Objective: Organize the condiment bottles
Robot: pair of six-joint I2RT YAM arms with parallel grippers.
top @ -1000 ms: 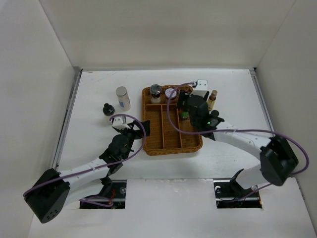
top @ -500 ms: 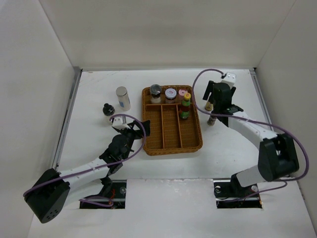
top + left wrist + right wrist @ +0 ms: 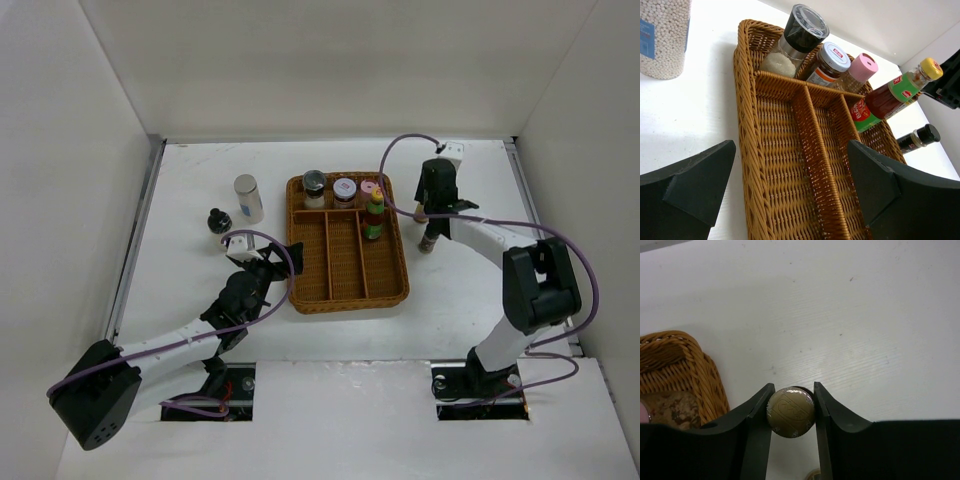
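- From above, the wicker tray (image 3: 345, 285) is sitting mid-worktop (image 3: 190, 170). Four bottles are standing along its far end, the red sauce bottle (image 3: 374, 216) among them, probably to keep them upright and grouped. The white cylinder (image 3: 248, 198) and the small black-capped bottle (image 3: 217, 220) are waiting left of the tray, and a dark-capped bottle (image 3: 428, 241) is just right of it. The right end effector (image 3: 437, 190) is hanging by the tray's far right corner.
- In the left wrist view, the left end effector (image 3: 790, 165) is holding its fingers wide apart, gripping nothing and facing the tray's open slots. The grinder (image 3: 799, 36), jar (image 3: 828, 62) and pink-capped bottle (image 3: 860, 70) are crowding the far compartments.
- In the right wrist view, the right end effector's fingers (image 3: 757, 415) are pressing both sides of the gold-capped bottle (image 3: 790, 411), just outside the tray rim. Gripping the cap from above is likely keeping it vertical for lifting in.
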